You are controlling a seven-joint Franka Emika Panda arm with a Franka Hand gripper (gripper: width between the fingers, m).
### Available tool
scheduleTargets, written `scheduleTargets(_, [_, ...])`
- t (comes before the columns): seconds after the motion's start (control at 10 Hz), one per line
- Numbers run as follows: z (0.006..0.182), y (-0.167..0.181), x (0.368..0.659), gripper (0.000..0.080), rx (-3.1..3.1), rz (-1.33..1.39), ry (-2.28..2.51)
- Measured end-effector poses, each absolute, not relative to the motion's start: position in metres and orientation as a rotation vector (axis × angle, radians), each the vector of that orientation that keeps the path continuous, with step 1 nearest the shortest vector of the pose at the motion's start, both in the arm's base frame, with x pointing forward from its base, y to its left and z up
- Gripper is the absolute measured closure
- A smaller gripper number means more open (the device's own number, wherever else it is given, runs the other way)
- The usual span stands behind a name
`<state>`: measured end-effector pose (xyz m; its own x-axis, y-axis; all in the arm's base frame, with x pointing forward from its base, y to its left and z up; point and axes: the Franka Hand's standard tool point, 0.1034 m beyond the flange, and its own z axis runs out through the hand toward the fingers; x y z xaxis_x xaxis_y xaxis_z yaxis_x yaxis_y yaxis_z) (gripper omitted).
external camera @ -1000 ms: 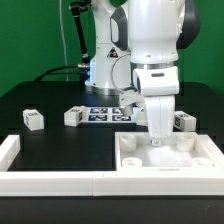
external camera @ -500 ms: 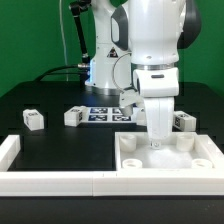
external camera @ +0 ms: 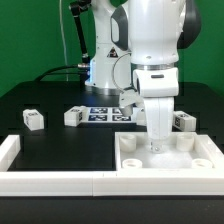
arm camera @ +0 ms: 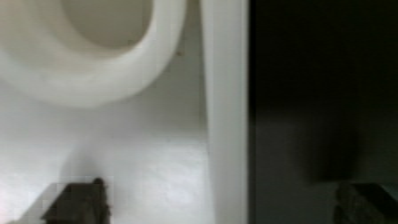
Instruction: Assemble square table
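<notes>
Black bench (external camera: 60, 140): carries all parts.
Slab (external camera: 170, 168): white, flat, exterior view's lower right, just behind rail.
Rail (external camera: 50, 181): white, along near edge, turning back at exterior view's left.
Marker board (external camera: 105, 114): mid-bench, behind.
Legs (external camera: 33, 119), (external camera: 72, 116), (external camera: 184, 121): four seen, lying on bench.
Gripper (external camera: 156, 142): jaws wide, low at slab's edge, gripping nothing.

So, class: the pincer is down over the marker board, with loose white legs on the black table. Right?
No. In the exterior view the pincer is down over the square tabletop, not the marker board; the legs part holds.
</notes>
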<state>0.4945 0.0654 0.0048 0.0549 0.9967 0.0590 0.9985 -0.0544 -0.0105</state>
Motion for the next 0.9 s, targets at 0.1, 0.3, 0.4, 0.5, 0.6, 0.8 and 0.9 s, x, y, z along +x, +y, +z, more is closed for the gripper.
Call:
scheduleTargets(0.1, [0.005, 0.065, 0.495, 0.0151, -2.246, -0.055, -2.126])
scheduleTargets(0.3, [0.005, 0.065, 0.495, 0.0150, -2.246, -0.055, -2.126])
scheduleTargets(0.4, [0.005, 0.065, 0.495, 0.0150, -2.246, -0.055, -2.126])
scheduleTargets(0.5, [0.005, 0.065, 0.495, 0.0150, -2.248, -0.056, -2.124])
scheduleTargets(0.6, [0.012, 0.066, 0.493, 0.0150, -2.325, -0.059, -2.049])
scheduleTargets(0.8, [0.038, 0.084, 0.480, 0.0150, -2.514, -0.065, -1.847])
scheduleTargets(0.9, [0.046, 0.098, 0.475, 0.0150, -2.584, -0.070, -1.753])
